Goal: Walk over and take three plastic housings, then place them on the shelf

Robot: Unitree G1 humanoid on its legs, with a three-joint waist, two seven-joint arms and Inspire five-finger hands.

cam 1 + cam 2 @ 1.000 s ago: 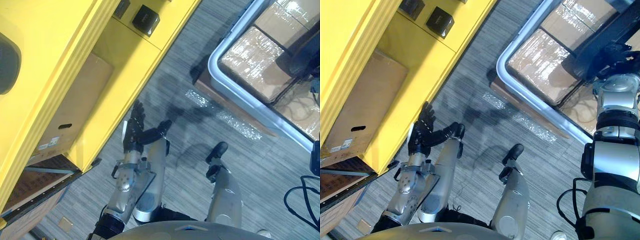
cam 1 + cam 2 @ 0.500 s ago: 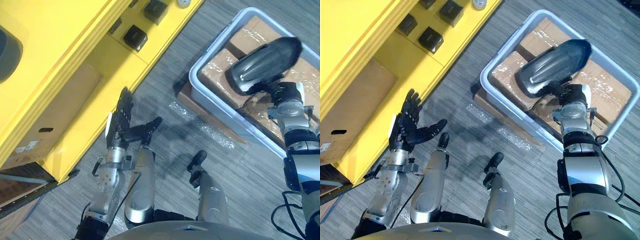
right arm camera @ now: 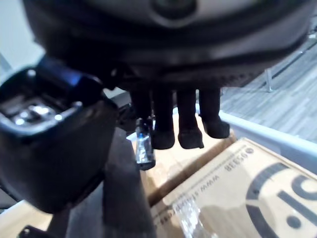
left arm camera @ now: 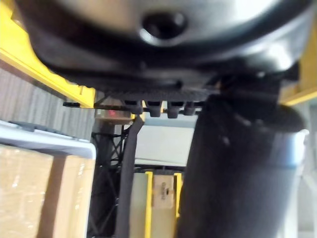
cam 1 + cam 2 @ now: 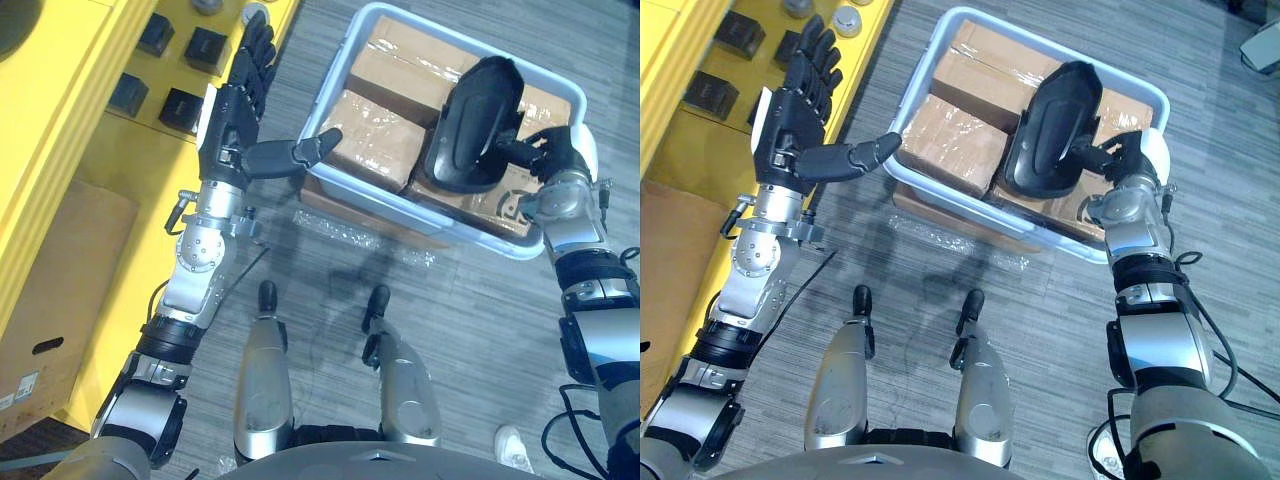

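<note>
Housing (image 5: 472,125): one black plastic shell, glossy, long and rounded, with a raised rim round a hollow middle. It stood nearly on end over the right part of the tub (image 5: 980,212), above the boxes. Contact with the boxes below it could not be told.

Tub: pale grey-blue, rectangular, rounded corners, on the grey floor. It held brown cardboard boxes (image 5: 375,125) packed side by side and wrapped in clear film. A strip of clear film (image 5: 370,235) lay on the floor just beside the tub's near wall.

Shelf (image 5: 60,150): yellow, on the robot's left. Several small black blocks (image 5: 183,108) sat apart from one another on its upper level, with silver round pieces (image 5: 845,18) near the far edge. A brown carton (image 5: 60,270) lay on the lower level.

Right hand (image 5: 552,152): at the housing's right edge, over the tub's right side. Its fingers (image 3: 185,119) were curled down against the shell, the white-capped thumb on the other side, so the housing was pinched between them.

Left hand (image 5: 225,120): raised between shelf edge and tub, holding nothing. Fingers were straight and close together, pointing away from the robot; the thumb stuck out sideways, its tip near the tub's left corner.
</note>
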